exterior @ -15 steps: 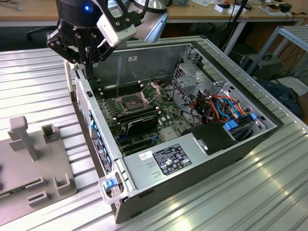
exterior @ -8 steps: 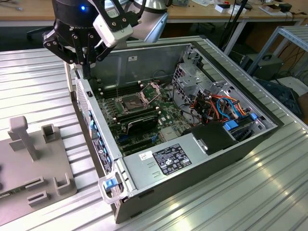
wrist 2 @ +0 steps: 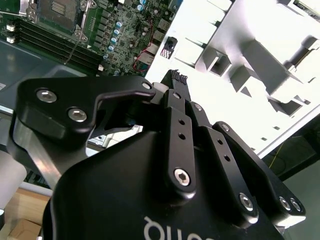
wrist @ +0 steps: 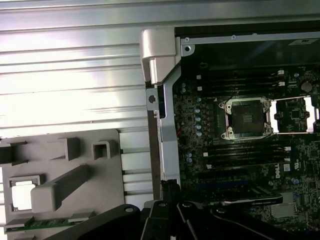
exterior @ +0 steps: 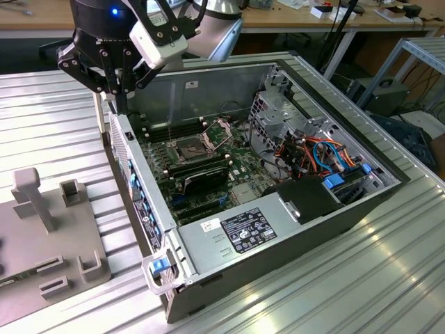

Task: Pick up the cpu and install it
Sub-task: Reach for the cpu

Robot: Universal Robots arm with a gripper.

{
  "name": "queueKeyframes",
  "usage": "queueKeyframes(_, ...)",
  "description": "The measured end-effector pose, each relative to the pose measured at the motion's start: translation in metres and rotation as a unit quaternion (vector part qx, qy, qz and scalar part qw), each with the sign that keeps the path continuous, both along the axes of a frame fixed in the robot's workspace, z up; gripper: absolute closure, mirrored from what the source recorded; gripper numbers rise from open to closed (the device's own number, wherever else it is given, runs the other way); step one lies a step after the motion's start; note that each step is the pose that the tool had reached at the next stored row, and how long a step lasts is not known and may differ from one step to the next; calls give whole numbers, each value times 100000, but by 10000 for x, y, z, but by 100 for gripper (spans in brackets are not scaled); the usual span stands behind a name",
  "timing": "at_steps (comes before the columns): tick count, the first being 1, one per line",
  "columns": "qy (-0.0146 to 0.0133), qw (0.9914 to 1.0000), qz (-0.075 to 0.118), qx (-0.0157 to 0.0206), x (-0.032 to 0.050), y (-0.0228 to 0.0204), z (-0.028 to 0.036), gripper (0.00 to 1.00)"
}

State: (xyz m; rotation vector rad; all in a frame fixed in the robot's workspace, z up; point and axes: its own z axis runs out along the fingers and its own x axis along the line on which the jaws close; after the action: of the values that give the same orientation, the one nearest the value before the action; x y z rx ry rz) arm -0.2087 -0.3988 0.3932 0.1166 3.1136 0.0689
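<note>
We see the ribbed metal desk carrying an open computer case and a grey fixture tray. Nothing is installed yet: the motherboard's socket lies open and bare. The jaws look pressed together on nothing, above the case wall beside the tray. The cpu, a small pale square, glaring, sits in a tray recess.

My arm cut off @ exterior view's top edge, grey fixture @ exterior view's left. In first wrist view cpu glare-washed, no detail.
</note>
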Motion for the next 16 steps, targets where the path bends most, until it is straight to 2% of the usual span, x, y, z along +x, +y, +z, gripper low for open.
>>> queueKeyframes(7,-2,100000,2,3,-42,0,0,89)
queueKeyframes(16,2,100000,3,1,-45,0,0,89)
